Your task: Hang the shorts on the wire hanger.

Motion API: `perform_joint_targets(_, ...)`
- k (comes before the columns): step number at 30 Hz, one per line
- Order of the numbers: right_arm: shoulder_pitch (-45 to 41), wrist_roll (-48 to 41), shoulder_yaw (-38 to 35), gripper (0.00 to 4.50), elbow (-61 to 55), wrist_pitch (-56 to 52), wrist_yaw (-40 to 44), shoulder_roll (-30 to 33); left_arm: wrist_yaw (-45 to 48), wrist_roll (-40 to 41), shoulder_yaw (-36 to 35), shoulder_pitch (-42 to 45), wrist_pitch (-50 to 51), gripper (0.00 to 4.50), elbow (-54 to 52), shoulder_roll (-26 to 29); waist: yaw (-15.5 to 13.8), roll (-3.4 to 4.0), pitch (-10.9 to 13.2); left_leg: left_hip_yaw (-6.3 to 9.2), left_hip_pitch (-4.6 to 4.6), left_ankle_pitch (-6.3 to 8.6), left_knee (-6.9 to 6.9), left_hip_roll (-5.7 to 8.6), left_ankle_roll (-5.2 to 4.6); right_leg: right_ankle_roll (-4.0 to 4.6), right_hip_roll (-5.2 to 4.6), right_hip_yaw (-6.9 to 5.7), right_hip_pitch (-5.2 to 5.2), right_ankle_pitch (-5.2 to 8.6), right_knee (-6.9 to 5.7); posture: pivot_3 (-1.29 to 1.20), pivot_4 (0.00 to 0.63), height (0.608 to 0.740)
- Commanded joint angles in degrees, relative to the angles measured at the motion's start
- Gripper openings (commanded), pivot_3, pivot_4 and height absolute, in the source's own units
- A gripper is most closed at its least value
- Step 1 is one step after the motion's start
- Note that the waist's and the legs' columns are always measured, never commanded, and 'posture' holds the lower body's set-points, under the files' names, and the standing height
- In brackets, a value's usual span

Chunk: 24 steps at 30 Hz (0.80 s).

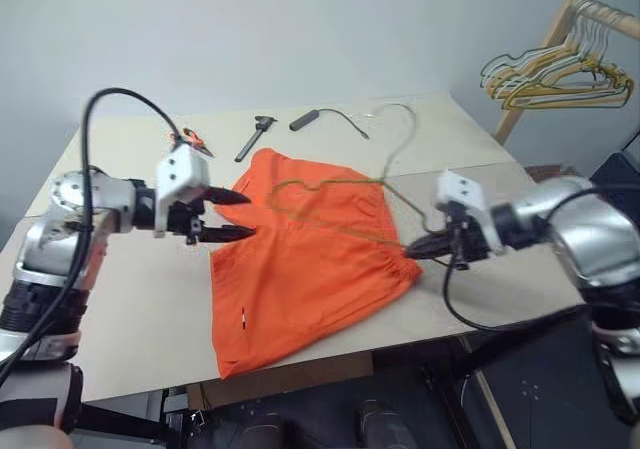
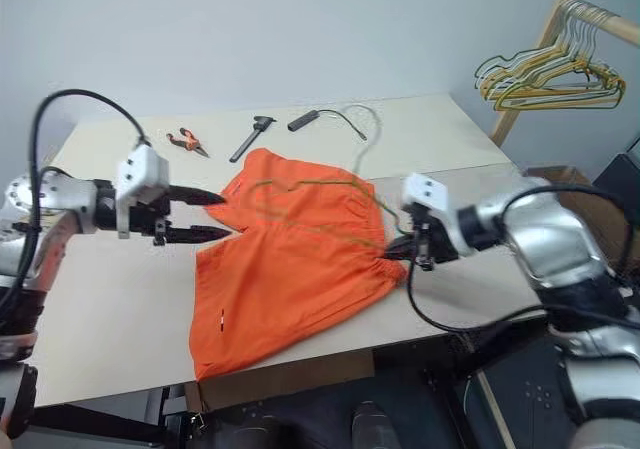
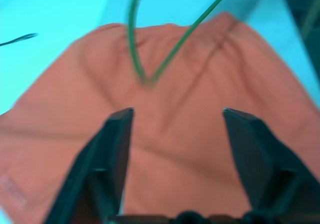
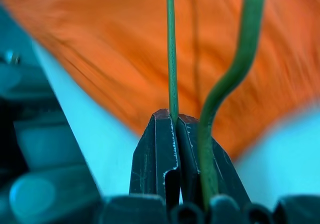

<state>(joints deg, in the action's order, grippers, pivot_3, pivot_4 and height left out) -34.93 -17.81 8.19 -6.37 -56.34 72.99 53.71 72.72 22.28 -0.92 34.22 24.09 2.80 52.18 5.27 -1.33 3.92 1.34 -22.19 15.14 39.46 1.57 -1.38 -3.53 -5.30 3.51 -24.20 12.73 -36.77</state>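
The bright orange shorts (image 1: 300,264) lie flat on the pale table (image 1: 130,299). Above their upper part hovers the thin olive wire hanger (image 1: 399,151), its hook pointing toward the back of the table. My right gripper (image 1: 412,251) is at the right edge of the shorts, shut on the hanger's wire (image 4: 171,59), which runs up from between its fingertips. Over the left edge of the shorts my left gripper (image 1: 248,215) hovers open and empty. Beyond its fingers (image 3: 112,149) one corner of the hanger (image 3: 145,79) hovers above the fabric.
At the back of the table lie orange-handled pliers (image 1: 195,140), a black tool (image 1: 254,137) and a black-handled tool (image 1: 306,119). A wooden rack with bunched yellow and grey hangers (image 1: 560,74) stands at the far right. The table's front edge runs just below the shorts.
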Motion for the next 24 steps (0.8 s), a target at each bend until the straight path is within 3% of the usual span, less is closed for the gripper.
perform_joint_targets(1,3.0,-2.8,-8.5,0.00,1.2,-11.3,-6.9,1.2,0.7,6.0,-5.0,-3.2,3.2,4.47,-6.0,0.5,0.3,0.00,0.0,-0.02,0.03,0.01,-0.01,-0.03,-0.02,0.00,0.01,0.04,0.01,0.00,0.01,-0.08,0.007,0.740)
perform_joint_targets(5,5.9,-3.9,-13.8,0.00,6.0,-20.7,-12.5,1.4,0.8,10.2,-7.6,-8.6,3.7,4.47,-12.9,-0.2,0.1,-0.01,0.0,-0.08,0.11,0.02,-0.01,-0.07,-0.03,0.00,0.01,0.14,0.05,0.01,0.02,-0.08,0.015,0.740)
perform_joint_targets(8,7.3,-5.2,-13.9,0.00,11.3,-25.6,-13.9,2.4,1.7,12.6,-8.6,-11.8,3.4,4.47,-16.1,-0.2,0.1,0.00,0.0,-0.10,0.19,0.02,0.00,-0.07,-0.04,0.00,0.01,0.15,0.13,0.01,0.02,-0.08,0.022,0.740)
perform_joint_targets(16,8.3,-9.9,-7.8,0.00,15.1,-24.4,-9.8,4.2,1.4,13.8,-8.9,-12.6,4.2,4.47,-17.8,0.8,0.3,0.07,-0.1,-0.18,0.40,0.05,0.00,-0.08,-0.09,-0.02,0.08,0.21,0.33,0.02,0.07,-0.05,0.025,0.740)
perform_joint_targets(24,8.1,-15.1,-8.3,0.00,13.8,-22.4,-4.6,5.8,1.1,15.1,-9.9,-14.4,4.9,4.47,-19.6,2.0,-0.1,0.07,-0.1,-0.17,0.42,0.07,0.00,-0.08,-0.12,-0.07,0.07,0.21,0.37,0.05,0.08,-0.04,0.034,0.740)
